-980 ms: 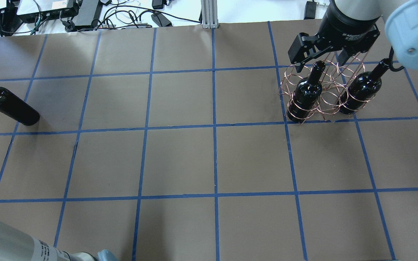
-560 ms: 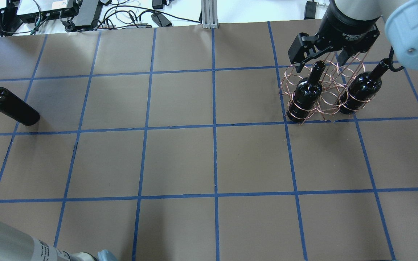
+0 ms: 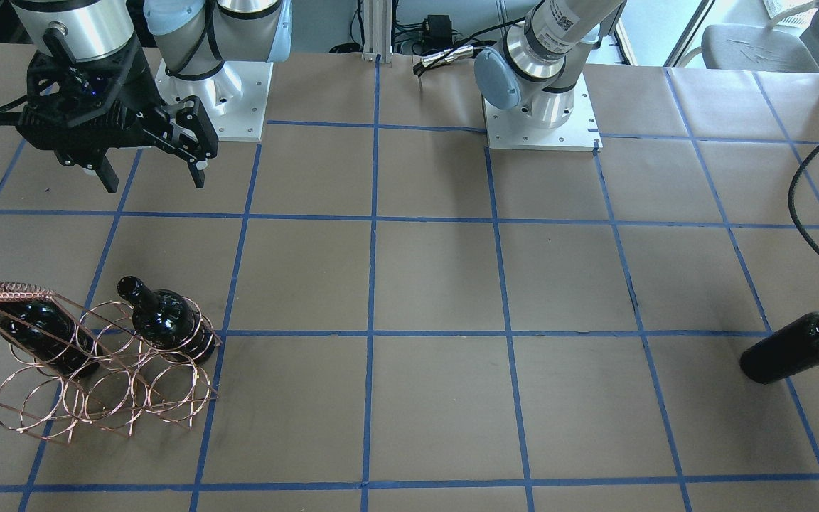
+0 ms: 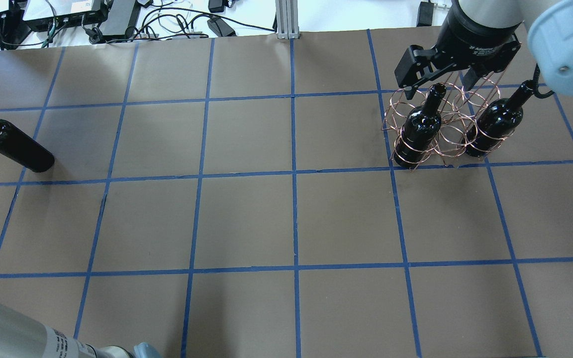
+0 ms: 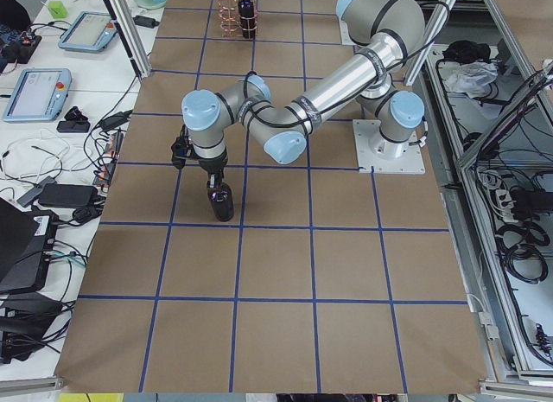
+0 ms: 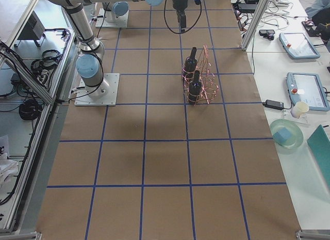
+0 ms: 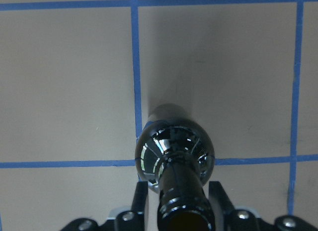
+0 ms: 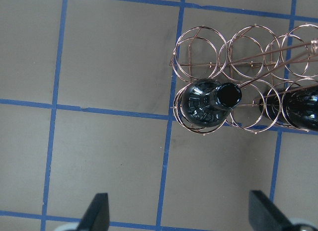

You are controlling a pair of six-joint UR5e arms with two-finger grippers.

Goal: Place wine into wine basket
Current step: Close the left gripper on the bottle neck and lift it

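Spanning every view is the brown-papered table with a blue tape grid. Wine basket stands at the right end. One racked bottle and a second racked bottle stand upright in the end rings of the row nearer the robot. Right gripper hovers above the basket, fingers spread wide, gripping nothing. Wine is well apart at the left end, upright and outside the basket. Left gripper is closing on its neck. Its base looks to rest on the table, hard to confirm.
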